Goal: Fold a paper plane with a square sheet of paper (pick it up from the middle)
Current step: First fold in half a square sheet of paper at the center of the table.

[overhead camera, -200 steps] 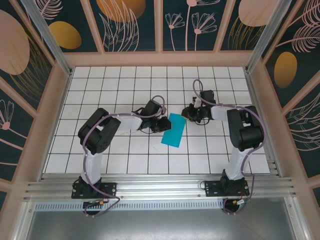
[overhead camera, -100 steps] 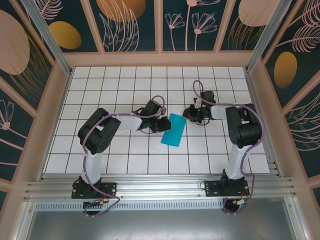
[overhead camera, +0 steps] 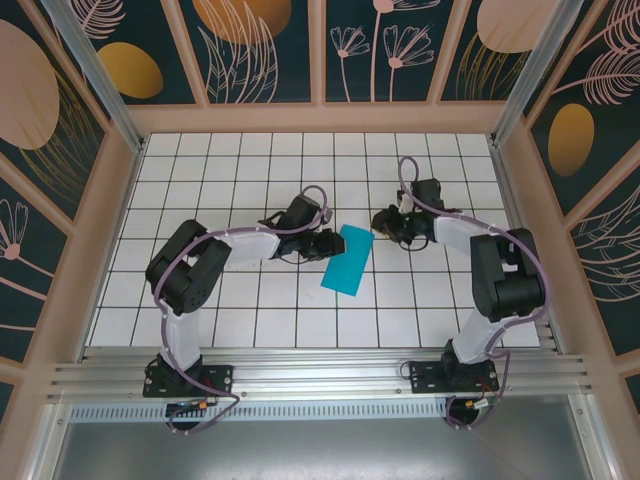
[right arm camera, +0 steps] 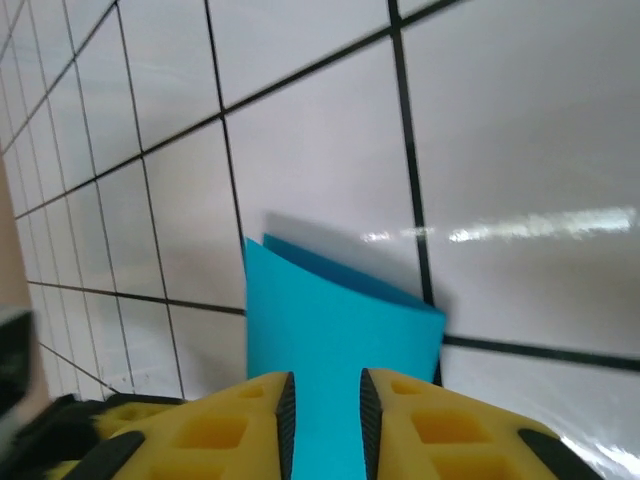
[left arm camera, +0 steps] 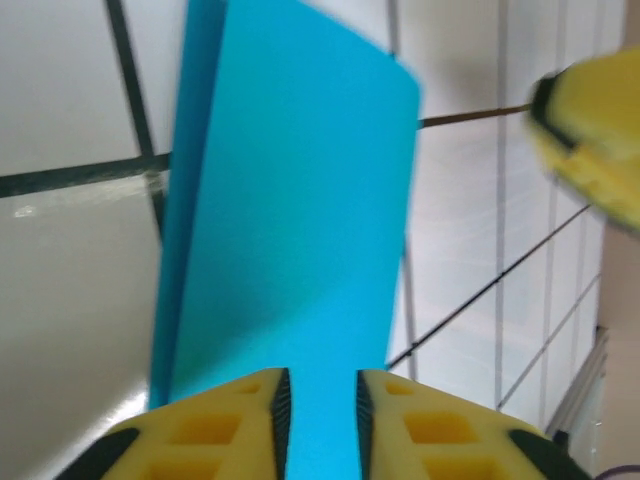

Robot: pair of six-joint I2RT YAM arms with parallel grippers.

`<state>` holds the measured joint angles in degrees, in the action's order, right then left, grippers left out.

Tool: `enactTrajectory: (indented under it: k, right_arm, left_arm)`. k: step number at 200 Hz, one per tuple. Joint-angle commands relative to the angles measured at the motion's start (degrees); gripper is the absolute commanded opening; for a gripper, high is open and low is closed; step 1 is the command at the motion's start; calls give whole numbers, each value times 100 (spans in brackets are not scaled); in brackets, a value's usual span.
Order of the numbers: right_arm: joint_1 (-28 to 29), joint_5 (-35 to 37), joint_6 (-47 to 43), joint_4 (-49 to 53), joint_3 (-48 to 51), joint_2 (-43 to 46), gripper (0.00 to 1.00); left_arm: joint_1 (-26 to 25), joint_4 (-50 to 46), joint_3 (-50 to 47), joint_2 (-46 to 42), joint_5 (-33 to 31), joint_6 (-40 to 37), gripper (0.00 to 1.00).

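A white tiled tabletop (overhead camera: pixel 200 160), ruled with dark grid lines, sits inside a pale wooden frame (overhead camera: pixel 320 118). Dark teal panels line the far wall (overhead camera: pixel 350 50), the left wall (overhead camera: pixel 40 150) and the right wall (overhead camera: pixel 590 150), each painted with thin line-drawn leaves and flowers and with orange and peach ovals. Metal posts (overhead camera: pixel 95 70) slant up at the far corners. Aluminium rails (overhead camera: pixel 320 375) cross the near edge (a grey metal sheet (overhead camera: pixel 320 450) lies nearer still). Overhead light glints off the glossy tiles (right arm camera: pixel 540 225).
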<state>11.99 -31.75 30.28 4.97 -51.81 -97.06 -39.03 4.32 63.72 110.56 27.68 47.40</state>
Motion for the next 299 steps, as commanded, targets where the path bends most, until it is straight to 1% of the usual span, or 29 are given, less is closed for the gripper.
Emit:
enactTrajectory:
  k: [1,10,20,49,78,143,155,169,194,201,209,241,247,265,299]
  right_arm:
    - [29,135,51,91,403,131,32]
    - [47,142,111,17,485,180,34]
    - [90,111,140,-56,522,184,34]
    - [288,115,178,-110,429,44,35]
    - [404,184,241,-104,320,-138,35]
    - [712,343,296,-154,152,-348,35]
    - [782,319,261,-155,70,-385,34]
    - [862,326,195,-78,-66,-468,29]
    - [985,311,12,48,-377,-631,29]
    - [999,256,-35,75,-464,-700,28]
    - [1014,185,-95,87,-567,-788,24]
    - [1019,-343,-197,-73,-740,-954,18]
    - [1016,-412,-213,-88,-753,-940,18]
    - [1019,-648,-276,-134,-754,-910,24]
    - [990,-710,-309,-68,-621,-900,24]
  left_arm:
    - [-40,66,-178,-501,-333,-2,32]
    - [-36,9,-263,-596,-523,-10,34]
    - [-36,-56,-346,-694,-720,-6,35]
    - [-32,134,-681,-926,-969,133,38]
    - [-35,179,-722,-924,-993,178,41]
    - [0,112,-702,-937,-1089,202,43]
    - [12,105,-737,-966,-1120,200,43]
    - [44,113,-765,-1010,-1167,206,43]
    - [148,143,-1006,-1090,-1195,266,43]
    - [186,208,-1077,-1116,-1166,291,43]
    - [217,324,-1174,-1146,-1105,345,43]
    - [325,616,-1432,-1198,-958,516,43]
    - [335,623,-1469,-1195,-974,527,44]
    - [385,693,-1568,-1387,-984,564,44]
    - [423,755,-1635,-1408,-881,578,44]
